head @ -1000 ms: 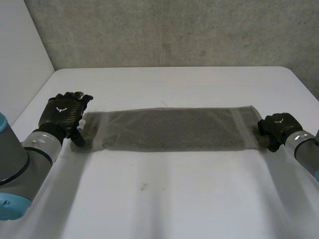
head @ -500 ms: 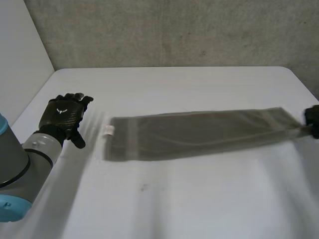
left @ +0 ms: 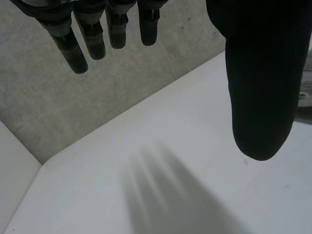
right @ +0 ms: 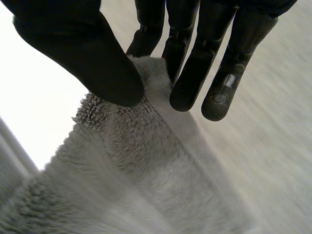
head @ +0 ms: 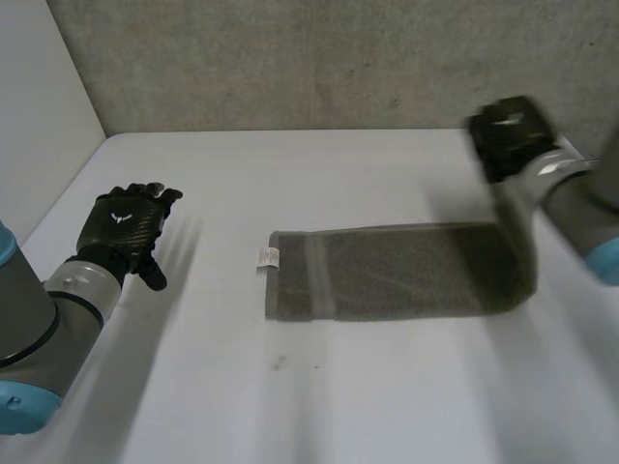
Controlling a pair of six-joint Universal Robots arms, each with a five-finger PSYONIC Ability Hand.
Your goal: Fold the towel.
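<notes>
The right hand point(head: 511, 135) pinches the grey towel point(head: 406, 271) by its end. The left hand point(head: 121, 224) is open. The white tag point(head: 267, 258) is too small to read.

The setting reads as a robotics lab or test cell. A plain white table point(head: 319, 416) stands against a rough grey, concrete-like wall point(head: 319, 58) on the far side, and a white panel point(head: 39, 106) closes off the left. A left arm point(head: 44, 309) and a right arm point(head: 590, 217), grey-jointed machines with light-blue caps, reach over the table, where a grey towel point(head: 406, 275) lies.
</notes>
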